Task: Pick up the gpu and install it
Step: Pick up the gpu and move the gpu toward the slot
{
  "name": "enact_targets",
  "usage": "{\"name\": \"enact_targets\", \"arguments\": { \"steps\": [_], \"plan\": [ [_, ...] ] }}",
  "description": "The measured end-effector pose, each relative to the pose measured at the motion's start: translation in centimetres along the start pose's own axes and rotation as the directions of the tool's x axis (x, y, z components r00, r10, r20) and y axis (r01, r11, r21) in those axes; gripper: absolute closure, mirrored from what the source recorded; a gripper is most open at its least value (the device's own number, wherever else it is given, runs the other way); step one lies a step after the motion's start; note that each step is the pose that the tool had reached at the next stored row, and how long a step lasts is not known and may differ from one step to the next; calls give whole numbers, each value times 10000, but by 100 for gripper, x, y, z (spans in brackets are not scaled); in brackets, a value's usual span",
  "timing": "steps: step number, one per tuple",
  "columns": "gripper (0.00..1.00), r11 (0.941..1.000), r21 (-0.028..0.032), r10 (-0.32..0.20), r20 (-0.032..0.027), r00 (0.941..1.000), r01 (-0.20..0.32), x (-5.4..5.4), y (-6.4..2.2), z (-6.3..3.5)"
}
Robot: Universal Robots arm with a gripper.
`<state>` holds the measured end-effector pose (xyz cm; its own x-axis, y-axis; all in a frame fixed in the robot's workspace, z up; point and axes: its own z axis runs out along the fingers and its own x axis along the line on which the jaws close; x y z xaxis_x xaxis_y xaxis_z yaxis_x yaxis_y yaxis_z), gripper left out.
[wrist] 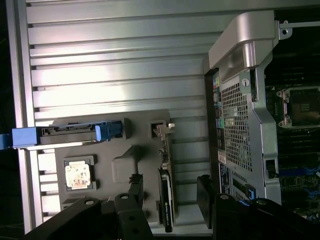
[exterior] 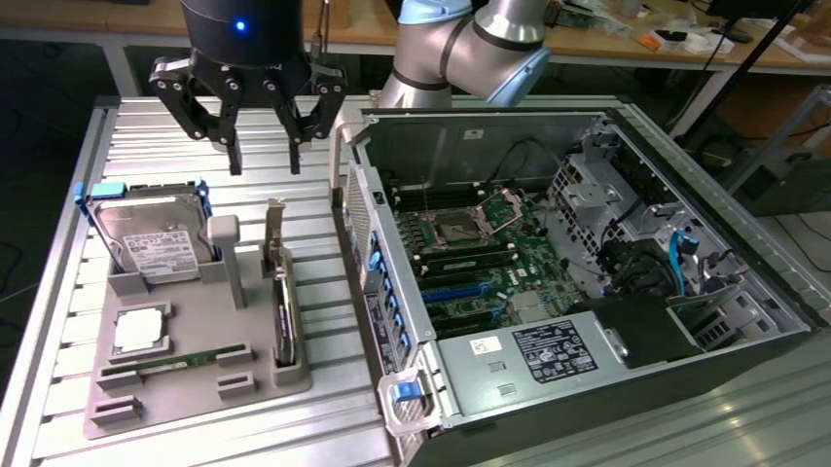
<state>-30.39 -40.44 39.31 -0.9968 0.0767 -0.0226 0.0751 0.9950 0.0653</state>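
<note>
Your jaws spread empty above one gpu (exterior: 284, 321), on edge in one gray holder (exterior: 195, 394), one hard drive (exterior: 154, 238) beside it, one open computer case (exterior: 571, 292) alongside

On the ribbed metal surface (exterior: 58, 321) you have a gray parts tray (exterior: 195, 401). It holds a hard drive (exterior: 156, 243) standing in its cradle, a processor chip (exterior: 140, 334) lying flat, and a memory stick (exterior: 169, 364). At the exterior view's right, an open computer case (exterior: 779, 331) shows you its motherboard (exterior: 481, 263) and power supply (exterior: 552, 350).
</note>
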Motion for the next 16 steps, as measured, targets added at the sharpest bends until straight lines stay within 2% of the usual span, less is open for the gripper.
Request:
{"name": "enact_targets", "arguments": {
  "steps": [16],
  "plan": [
    [44, 10000, 0, 1, 0, 10000, -1, -6, -90, -6]
  ]
}}
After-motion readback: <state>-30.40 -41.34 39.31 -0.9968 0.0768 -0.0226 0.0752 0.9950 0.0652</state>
